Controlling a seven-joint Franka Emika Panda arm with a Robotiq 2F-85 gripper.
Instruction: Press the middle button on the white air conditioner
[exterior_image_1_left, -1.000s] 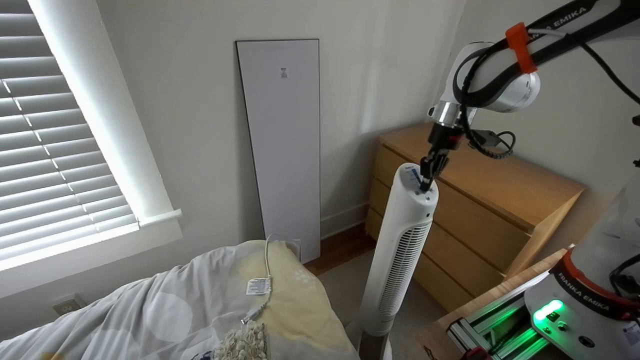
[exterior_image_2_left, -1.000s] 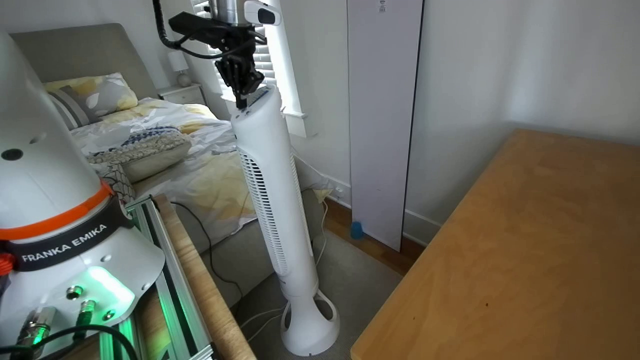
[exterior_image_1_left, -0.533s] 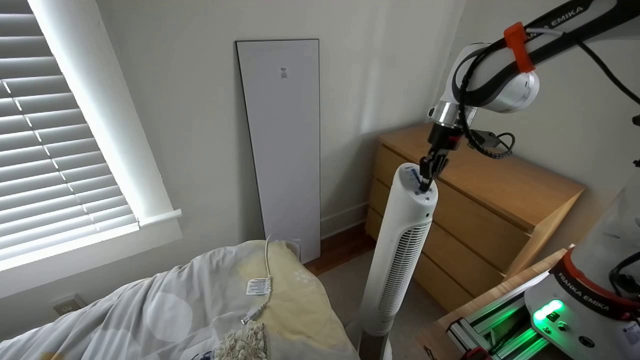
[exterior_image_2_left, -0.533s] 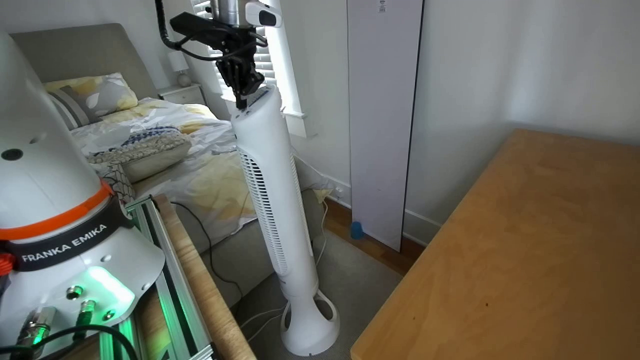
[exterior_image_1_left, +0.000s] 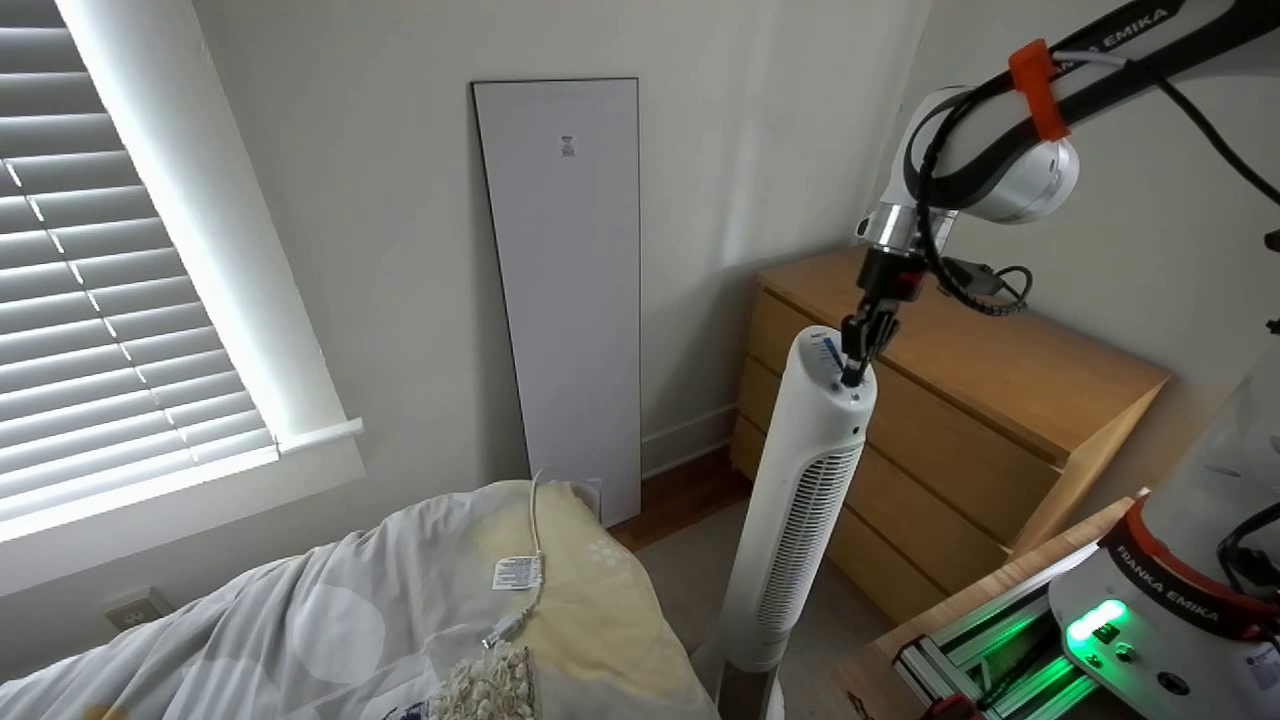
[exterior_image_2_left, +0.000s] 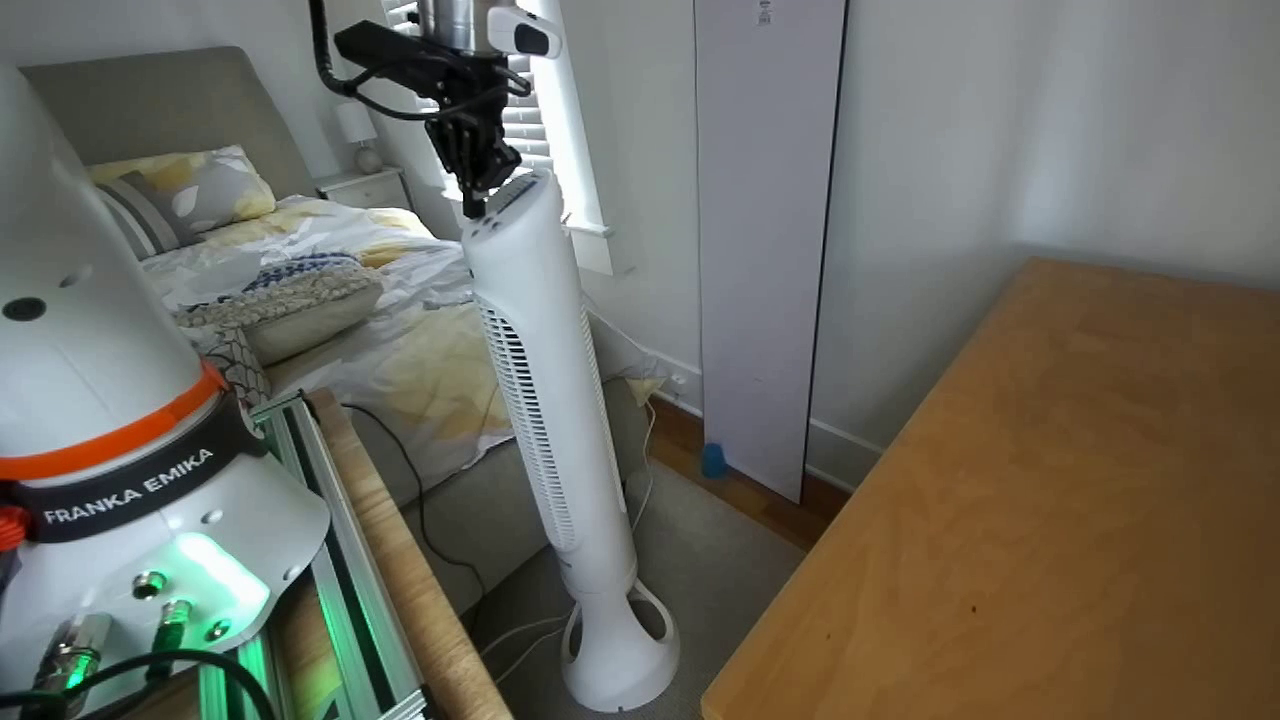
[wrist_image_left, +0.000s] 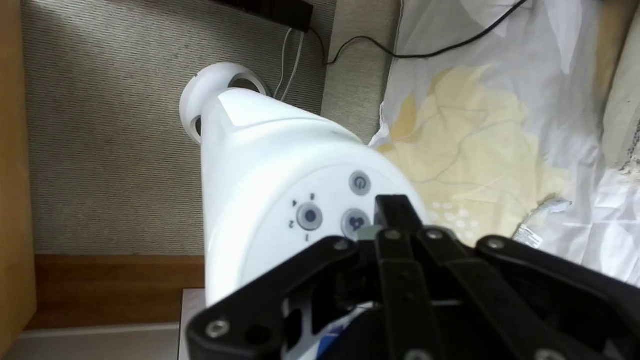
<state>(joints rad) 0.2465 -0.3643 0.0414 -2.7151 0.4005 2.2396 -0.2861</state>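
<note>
1. Window blind (exterior_image_1_left: 110, 300): white horizontal slats; far left in an exterior view.

2. Bed (exterior_image_1_left: 390, 590): lower left; cover in grey, white and yellow. Upon it, a white cord (exterior_image_1_left: 536, 525) with printed label (exterior_image_1_left: 517, 574), and a shaggy cream textile (exterior_image_1_left: 490, 690) at the lower edge of view.

3. Flat panel (exterior_image_1_left: 565, 300): tall, pale, dark-edged; stood against the wall (exterior_image_1_left: 400, 300), small sticker (exterior_image_1_left: 568, 146) near its top.

4. White air conditioner (exterior_image_1_left: 785, 510): tall slim tower, standing between the bed and the chest of drawers (exterior_image_1_left: 1020, 370); long grille (exterior_image_1_left: 812, 530) on its body, slanted oval top face (exterior_image_1_left: 823, 365). Flared foot (exterior_image_2_left: 620, 670) with openings, on grey carpet (exterior_image_2_left: 725, 540), seen in an exterior view. Controls on the top face, left to right in the wrist view: numeral-ringed button (wrist_image_left: 309, 216), fan-marked button (wrist_image_left: 356, 221), power-marked button (wrist_image_left: 360, 183), this last just above its neighbour.

5. Gripper (exterior_image_1_left: 853, 378): black, pointed down over the top face in both exterior views. Jaws clenched together, tips just to the right of the fan-marked button in the wrist view; whether they touch the face cannot be told.

6. Chest of drawers: light wood, flat top; behind the tower and gripper in an exterior view.

7. Robot arm (exterior_image_1_left: 1035, 185): white and black, lettered FRANKA EMIKA, orange strap (exterior_image_1_left: 1040, 95) fastened round it, black cable (exterior_image_1_left: 990, 308) along its length; extends from the upper right.

8. Robot base (exterior_image_1_left: 1140, 600): white, orange-banded, green light (exterior_image_1_left: 1097, 622) lit; mounted on metal rails (exterior_image_1_left: 925, 665) over a wooden desk (exterior_image_1_left: 872, 668), lower right.
</note>
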